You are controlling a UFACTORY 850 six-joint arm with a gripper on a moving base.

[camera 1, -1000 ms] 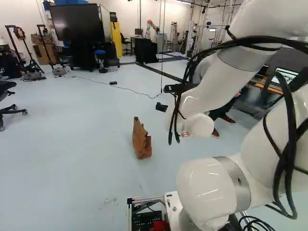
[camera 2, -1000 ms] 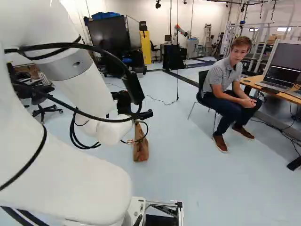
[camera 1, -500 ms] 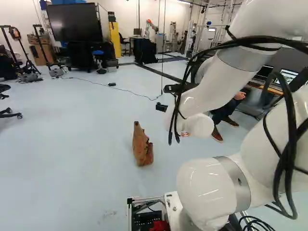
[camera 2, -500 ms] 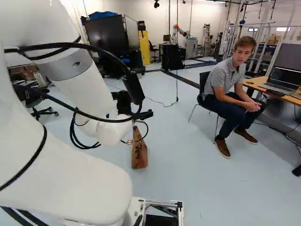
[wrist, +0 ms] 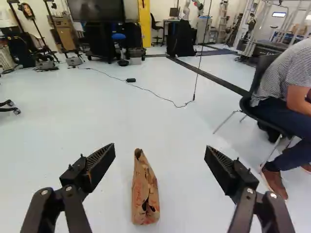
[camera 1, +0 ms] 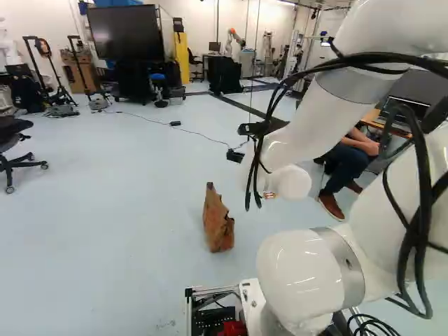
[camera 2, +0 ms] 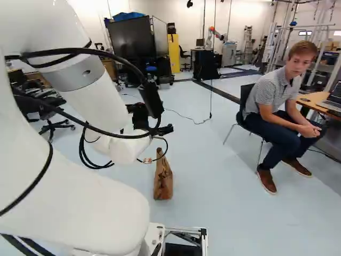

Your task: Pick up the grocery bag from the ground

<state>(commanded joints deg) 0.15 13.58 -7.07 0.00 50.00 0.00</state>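
White, glossy shells on the arm (camera 1: 301, 280), all fat rounded tubes with a brushed-looking metal band (camera 1: 341, 266) and loose black cables (camera 1: 420, 210) looped over them; down at the base the left base view also gets you a bright red part (camera 1: 233, 327) inside the metal frame (camera 1: 210, 290); the gripper (camera 2: 166, 129) is mostly blocked in both base views, but the wrist view has its two fingers spread wide apart, boxy and black with finely ridged pads (wrist: 103, 162), nothing pinched between them; the brown paper bag (wrist: 146, 194) stands upright on the smooth pale floor (wrist: 87, 116) ahead of and below the gripper, clear of both fingers; it's tall, narrow and crumply, and only the wrist view really shows the dark gaps in its folded paper; further back, a thin black cable (wrist: 150, 92) snakes along the floor; past that there's a big flat screen (camera 1: 126, 31), a flat-faced yellow cabinet (camera 1: 182, 57), and way back another robot (camera 2: 212, 31), orange and white.
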